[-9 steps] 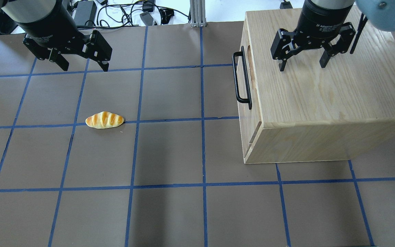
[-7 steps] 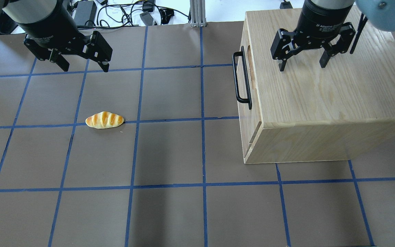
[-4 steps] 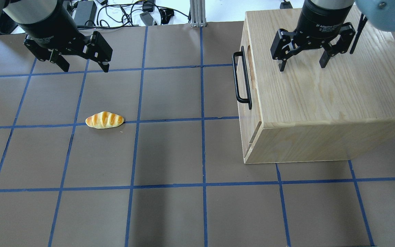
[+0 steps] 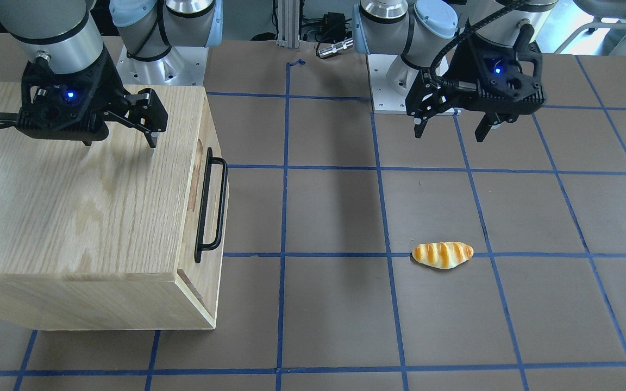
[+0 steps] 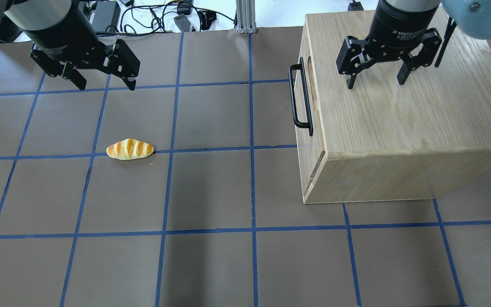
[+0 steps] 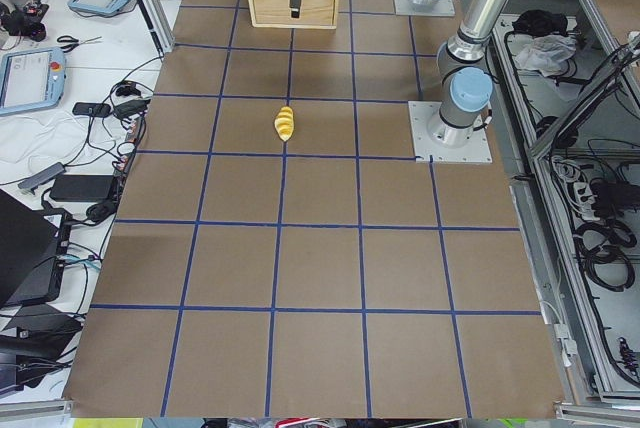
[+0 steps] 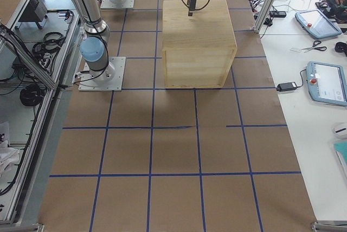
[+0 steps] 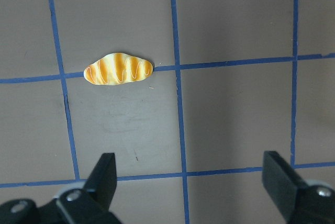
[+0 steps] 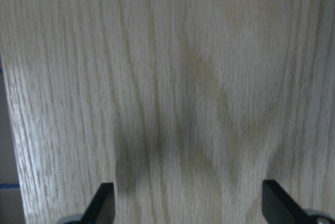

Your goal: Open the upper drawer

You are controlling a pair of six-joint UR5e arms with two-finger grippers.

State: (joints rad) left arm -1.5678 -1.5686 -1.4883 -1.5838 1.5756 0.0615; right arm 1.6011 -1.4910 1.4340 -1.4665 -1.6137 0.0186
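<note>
The upper drawer [image 5: 313, 143] is the top of the pale-wood cabinet's front face and sits shut, flush with the cabinet [image 5: 399, 119]. Its long black bar handle [image 5: 294, 102] and oblong slot [image 5: 311, 74] face the table's middle; the handle also shows in the front-facing view [image 4: 223, 201]. My right gripper [image 5: 375, 81] hangs open and empty just over the cabinet top, behind the handle; its wrist view [image 9: 191, 203] shows only wood grain. My left gripper [image 5: 105, 85] is open and empty over the far left of the table [image 4: 449, 133].
A striped bread roll [image 5: 130, 149] lies on the brown, blue-taped table to the left of the cabinet, also in the left wrist view [image 8: 119, 68]. Cables and power bricks [image 5: 160, 17] lie beyond the table's far edge.
</note>
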